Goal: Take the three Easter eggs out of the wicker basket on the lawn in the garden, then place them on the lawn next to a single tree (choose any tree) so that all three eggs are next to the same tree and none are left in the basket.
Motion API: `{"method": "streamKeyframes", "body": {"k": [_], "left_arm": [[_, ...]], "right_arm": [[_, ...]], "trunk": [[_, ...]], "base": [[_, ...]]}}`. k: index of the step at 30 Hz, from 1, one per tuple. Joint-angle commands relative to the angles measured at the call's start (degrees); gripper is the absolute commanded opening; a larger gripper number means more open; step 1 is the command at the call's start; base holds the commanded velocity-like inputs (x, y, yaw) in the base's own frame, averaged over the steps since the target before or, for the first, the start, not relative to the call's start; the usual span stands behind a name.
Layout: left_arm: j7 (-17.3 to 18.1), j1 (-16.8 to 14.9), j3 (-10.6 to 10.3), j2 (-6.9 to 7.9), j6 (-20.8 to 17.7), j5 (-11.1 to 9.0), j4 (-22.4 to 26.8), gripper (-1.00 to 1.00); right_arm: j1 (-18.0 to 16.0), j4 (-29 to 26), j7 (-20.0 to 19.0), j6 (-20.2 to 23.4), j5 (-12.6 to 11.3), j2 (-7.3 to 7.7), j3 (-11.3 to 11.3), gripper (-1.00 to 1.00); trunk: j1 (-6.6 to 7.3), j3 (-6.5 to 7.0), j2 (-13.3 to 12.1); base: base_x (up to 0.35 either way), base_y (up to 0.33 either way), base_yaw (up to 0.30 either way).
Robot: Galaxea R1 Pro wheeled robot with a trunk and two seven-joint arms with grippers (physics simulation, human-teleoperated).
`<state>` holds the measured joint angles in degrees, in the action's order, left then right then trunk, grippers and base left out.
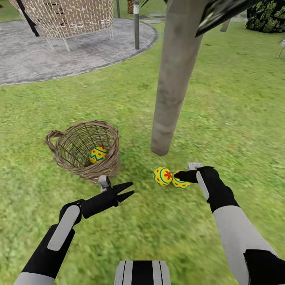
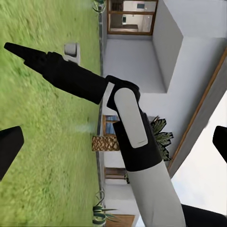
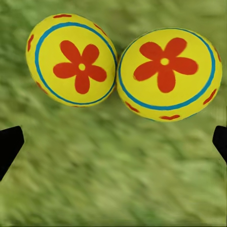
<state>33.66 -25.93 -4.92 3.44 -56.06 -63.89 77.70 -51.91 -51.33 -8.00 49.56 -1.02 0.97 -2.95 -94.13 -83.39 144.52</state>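
Nearest to the robot, the left gripper hangs low over the lawn with its two fingers spread and nothing between them, pointing to the right just in front of the wicker basket. A little farther and to the right, the right gripper rests at the grass with its jaws wide apart in the right wrist view, so it grasps nothing; two Easter eggs lie side by side, touching, just beside its tips and near the foot of the tree. The basket stands upright, left of the trunk, and the third egg sits inside it. I judge that the right arm should lift straight away so it does not roll the two eggs, and the left gripper should enter the basket mouth slowly and close around the egg's middle.
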Motion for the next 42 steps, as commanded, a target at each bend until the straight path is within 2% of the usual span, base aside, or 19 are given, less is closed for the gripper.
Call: {"method": "streamKeyframes", "body": {"k": [1, 7, 8, 10, 11, 12, 15, 17, 20, 22, 25, 26, 27, 30, 31, 32, 34, 36, 42], "left_arm": [[0.0, 0.0, 0.0, 0.03, 0.0, 0.0, 0.0, 1.0], [0.0, 0.0, 0.0, 0.07, 0.0, 0.0, 0.1, 1.0], [0.0, 0.0, 0.0, 0.1, 0.0, 0.0, 0.1, 1.0], [0.0, 0.0, 0.0, 0.21, 0.0, 0.0, 0.1, 1.0], [0.0, 0.0, 0.2, 0.82, 0.0, 0.0, 0.2, 1.0], [0.0, 0.0, 0.3, 1.47, 0.0, 0.0, 0.5, 1.0], [0.4, 0.0, 0.9, 3.23, -0.1, -0.1, 2.2, 1.0], [1.1, 0.0, 1.4, 3.5, -0.1, -0.1, 2.4, 1.0], [1.8, 0.0, 2.4, 3.66, -0.1, -0.1, 2.5, 1.0], [2.2, 0.0, 3.5, 3.93, -0.1, -0.1, 2.5, 1.0], [2.4, 0.0, 4.3, 4.19, -0.1, -0.1, 2.5, 1.0], [2.4, 0.0, 4.4, 4.2, -0.1, -0.1, 2.6, 1.0], [2.5, 0.0, 4.5, 4.25, -0.1, -0.1, 2.6, 1.0], [2.4, 0.0, 4.5, 4.37, -0.2, -0.1, 2.6, 1.0], [2.4, 0.0, 4.5, 4.48, -0.2, -0.1, 2.6, 1.0], [2.4, 0.0, 4.5, 4.53, -0.2, -0.1, 2.6, 1.0], [2.4, 0.1, 4.7, 4.51, -0.2, -0.1, 2.6, 1.0], [2.5, 0.1, 4.8, 4.5, -0.2, -0.1, 2.6, 1.0], [2.4, 0.1, 4.9, 4.47, -0.2, -0.1, 2.5, 1.0]], "right_arm": [[0.0, 0.0, 0.0, 0.1, 0.0, -0.03, -0.1, 1.0], [0.0, -0.2, -0.2, 0.2, -0.1, 0.01, -0.3, 1.0], [0.0, -0.2, -1.5, 0.2, -0.2, 0.05, -0.9, 1.0], [0.2, -0.1, -7.1, 0.8, -1.1, 0.36, -3.9, 1.0], [0.9, -0.2, -11.5, 1.4, -1.5, 0.95, -5.8, 1.0], [1.4, -0.4, -14.7, 1.7, -1.6, 1.5, -6.8, 1.0], [4.5, -3.9, -30.4, 2.3, -1.9, 4.1, -8.6, 1.0], [7.0, -8.1, -38.4, 3.0, -2.0, 5.65, -10.8, 1.0], [10.0, -15.2, -46.5, 5.9, -2.1, 6.24, -15.8, 1.0], [12.0, -19.3, -51.3, 7.2, -2.1, 6.3, -17.4, 1.0], [13.6, -23.0, -57.7, 7.8, -2.4, 6.26, -18.2, 1.0], [13.8, -23.6, -59.2, 7.9, -2.5, 6.25, -18.7, 1.0], [13.9, -24.1, -60.5, 8.0, -2.5, 6.14, -21.2, 1.0], [13.9, -24.3, -60.9, 8.0, -2.6, 6.1, -23.4, 1.0], [13.9, -24.4, -61.0, 8.1, -4.3, 6.07, -24.2, 1.0], [13.9, -24.3, -61.0, 8.1, -6.6, 6.1, -24.3, 1.0], [13.9, -24.3, -60.8, 8.1, -8.1, 6.13, -24.3, 1.0], [13.9, -24.2, -60.8, 8.1, -8.8, 6.14, -24.4, 1.0], [14.0, -23.6, -60.7, 8.1, -9.4, 6.14, -24.3, 1.0]], "trunk": [[0.0, 0.0, 0.0], [0.0, 0.0, 0.0], [0.0, 0.0, 0.0], [0.0, 0.0, 0.0], [0.0, 0.0, 0.0], [0.0, 0.0, 0.0], [0.0, 0.0, 0.0], [0.0, 0.0, 0.0], [0.0, 0.0, 0.0], [0.0, 0.0, 0.0], [0.0, 0.0, 0.0], [0.0, 0.0, 0.0], [0.0, 0.0, 0.0], [0.0, 0.0, 0.0], [0.0, 0.0, 0.0], [0.0, 0.0, 0.0], [0.03, 0.22, 0.0], [0.03, 0.22, 0.0], [0.18, 1.55, -0.1]], "base": [[0.0, 0.293, 0.0], [-0.031, 0.285, 0.0], [-0.028, 0.123, 0.0], [-0.012, 0.052, 0.0], [-0.005, 0.021, 0.0], [-0.003, 0.013, 0.0], [-0.001, 0.004, 0.0], [0.0, 0.001, 0.0], [0.0, 0.0, 0.0], [0.0, 0.0, 0.0], [0.0, 0.012, 0.0], [0.0, 0.153, 0.0], [0.0, 0.249, 0.0], [0.0, 0.275, 0.0], [0.0, 0.093, 0.0], [0.0, 0.038, 0.0], [0.0, 0.023, 0.0], [0.0, 0.008, 0.0], [0.0, 0.001, 0.0]]}}
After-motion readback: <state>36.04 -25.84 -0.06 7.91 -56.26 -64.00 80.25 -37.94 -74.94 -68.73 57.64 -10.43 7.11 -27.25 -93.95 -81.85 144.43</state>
